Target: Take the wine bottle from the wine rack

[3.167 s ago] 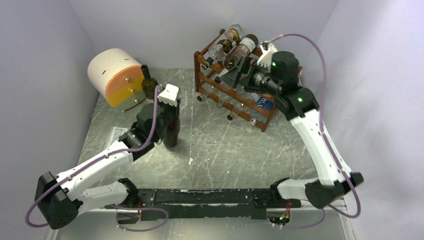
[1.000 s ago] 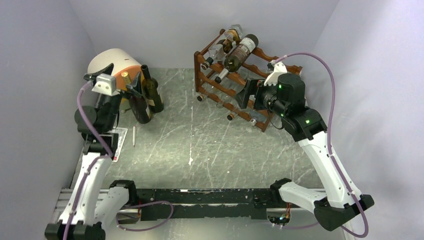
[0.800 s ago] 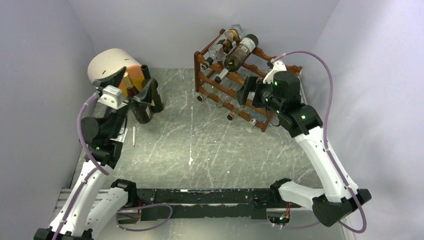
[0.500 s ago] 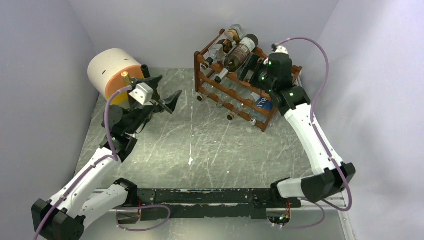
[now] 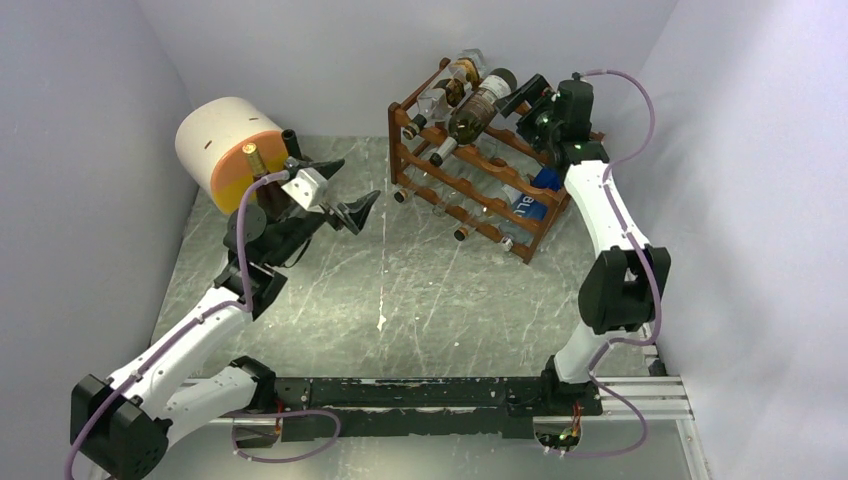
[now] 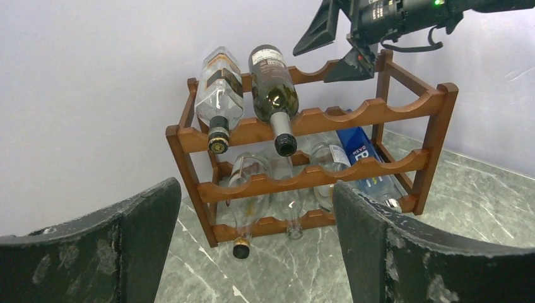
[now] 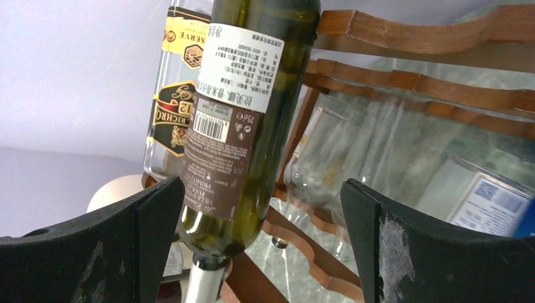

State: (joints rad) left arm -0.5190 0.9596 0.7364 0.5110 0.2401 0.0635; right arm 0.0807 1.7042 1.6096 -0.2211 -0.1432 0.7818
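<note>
The reddish-brown wine rack (image 5: 478, 190) stands at the back right of the table. A dark green wine bottle (image 5: 478, 107) with a brown and white label lies on its top tier, neck toward the front. My right gripper (image 5: 527, 98) hovers open at the rack's upper back, just right of that bottle's base. In the right wrist view the wine bottle (image 7: 247, 120) shows between the wide-apart jaws of the right gripper (image 7: 262, 252), untouched. My left gripper (image 5: 345, 195) is open and empty in mid-air, left of the rack and facing it. The left wrist view shows the wine rack (image 6: 315, 177) and wine bottle (image 6: 272, 95).
A clear labelled bottle (image 6: 217, 95) lies beside the wine bottle. Clear bottles and a blue-labelled one (image 6: 363, 158) fill the lower tiers. A white and orange cylinder (image 5: 222, 148) and two standing bottles (image 5: 291, 140) sit at the back left, behind my left arm.
My right gripper has moved from the rack's front side to its upper back. My left arm has swung away from the standing bottles toward the rack, jaws open.
</note>
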